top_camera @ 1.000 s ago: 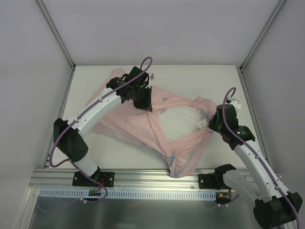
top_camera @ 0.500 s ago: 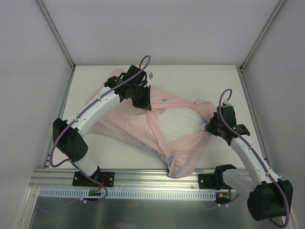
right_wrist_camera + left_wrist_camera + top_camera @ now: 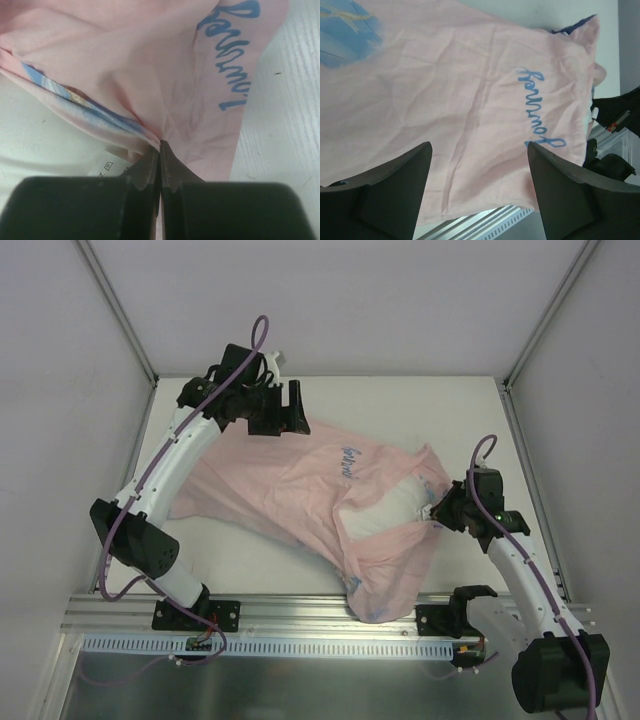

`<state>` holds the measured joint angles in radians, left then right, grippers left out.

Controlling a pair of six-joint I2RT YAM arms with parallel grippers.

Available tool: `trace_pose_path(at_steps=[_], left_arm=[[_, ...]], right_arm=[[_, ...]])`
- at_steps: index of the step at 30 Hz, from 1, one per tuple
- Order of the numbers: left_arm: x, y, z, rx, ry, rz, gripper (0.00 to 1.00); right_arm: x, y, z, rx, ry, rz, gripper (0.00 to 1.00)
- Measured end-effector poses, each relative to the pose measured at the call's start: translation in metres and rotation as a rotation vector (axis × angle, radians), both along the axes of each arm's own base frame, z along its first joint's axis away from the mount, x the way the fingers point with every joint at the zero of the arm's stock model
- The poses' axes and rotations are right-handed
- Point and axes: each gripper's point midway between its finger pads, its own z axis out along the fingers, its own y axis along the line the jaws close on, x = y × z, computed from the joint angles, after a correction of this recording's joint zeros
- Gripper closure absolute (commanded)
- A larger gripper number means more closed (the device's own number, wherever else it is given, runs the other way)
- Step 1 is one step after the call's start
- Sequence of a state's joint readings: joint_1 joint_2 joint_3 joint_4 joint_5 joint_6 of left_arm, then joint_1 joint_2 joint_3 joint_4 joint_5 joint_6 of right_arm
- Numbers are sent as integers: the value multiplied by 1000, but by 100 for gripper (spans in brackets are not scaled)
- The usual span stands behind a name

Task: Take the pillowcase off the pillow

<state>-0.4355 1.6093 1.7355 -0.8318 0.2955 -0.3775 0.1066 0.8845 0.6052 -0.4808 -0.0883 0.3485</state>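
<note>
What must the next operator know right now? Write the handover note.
Left gripper: open, holding nothing, raised over the upper middle of the pillowcase.
Right gripper: shut on a fold of the pillowcase at its right end.
Pillow: mostly inside the case, lying on the table; a white part shows at the opening beside the right gripper.
Done: pillow exposed at one end only.
Left: draw the pillow fully out of the case.

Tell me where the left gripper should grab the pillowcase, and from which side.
Probably the slack far-left end of the pillowcase, from above with the open left gripper. The cloth there lies flat and loose, away from the pillow showing near the right gripper, which pinches the other end.
</note>
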Motion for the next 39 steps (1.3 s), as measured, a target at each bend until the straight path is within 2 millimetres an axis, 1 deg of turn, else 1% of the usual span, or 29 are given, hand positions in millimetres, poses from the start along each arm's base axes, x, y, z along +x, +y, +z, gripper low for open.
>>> trace_pose_path(at_steps=[2, 3, 4, 6, 7, 9, 10, 12, 13, 14, 15, 16, 18, 20, 22, 23, 25, 26, 27, 28, 30, 31, 37, 38, 39], left_arm=[[1, 1, 14, -3, -27, 7, 26], [-1, -3, 21, -4, -47, 0, 28], [-4, -8, 29, 2, -67, -10, 29], [-16, -26, 44, 19, -113, -50, 32], [-26, -39, 53, 21, -131, -84, 35], [-47, -74, 76, -5, -191, -173, 38], [-56, -88, 83, -17, -209, -209, 39], [-81, -123, 95, -49, -237, -306, 42], [-92, -139, 95, -57, -237, -354, 44], [-101, -154, 91, -60, -231, -393, 46], [-109, -167, 83, -59, -211, -432, 47], [-114, -179, 73, -55, -184, -468, 47], [-114, -196, 42, -26, -116, -505, 47], [-111, -208, 8, 15, -46, -524, 45], [-110, -214, -22, 56, 17, -533, 45], [-109, -216, -33, 72, 40, -535, 46], [-111, -217, -49, 95, 81, -539, 53], [-113, -217, -55, 102, 101, -540, 59], [-114, -217, -57, 104, 109, -541, 60], [-115, -216, -59, 107, 115, -542, 63], [-117, -217, -59, 107, 118, -545, 72], [-118, -218, -59, 106, 117, -547, 74], [-131, -224, -60, 119, 107, -577, 62], [-134, -225, -61, 122, 109, -582, 57], [-134, -224, -63, 124, 111, -585, 39]], right_arm=[[-2, 3, 0, 14, 5, 7, 99], [-2, 4, -1, 24, 10, 11, 99], [-3, 6, -2, 33, 16, 14, 99], [-3, 9, -4, 50, 26, 17, 99], [-3, 11, -5, 62, 31, 17, 99], [-3, 13, -7, 76, 39, 14, 99], [-2, 14, -7, 84, 40, 12, 99], [-2, 14, -8, 94, 42, 4, 99], [-2, 15, -8, 98, 43, -1, 99], [-2, 15, -9, 101, 43, -3, 99], [-3, 15, -9, 104, 44, -6, 99], [-3, 15, -9, 107, 44, -7, 99], [-3, 15, -8, 112, 40, -12, 99], [-3, 15, -7, 114, 36, -15, 99], [-4, 15, -8, 116, 35, -17, 99], [-5, 15, -8, 116, 36, -17, 99], [-5, 15, -9, 116, 39, -18, 99], [-5, 15, -9, 116, 39, -18, 99], [-5, 16, -9, 117, 39, -18, 99], [-5, 16, -9, 117, 40, -19, 99], [-5, 16, -10, 117, 42, -19, 99], [-5, 16, -11, 117, 43, -19, 99], [-5, 16, -13, 118, 44, -19, 99], [-5, 16, -14, 118, 44, -19, 99], [-5, 16, -14, 117, 44, -19, 99]])
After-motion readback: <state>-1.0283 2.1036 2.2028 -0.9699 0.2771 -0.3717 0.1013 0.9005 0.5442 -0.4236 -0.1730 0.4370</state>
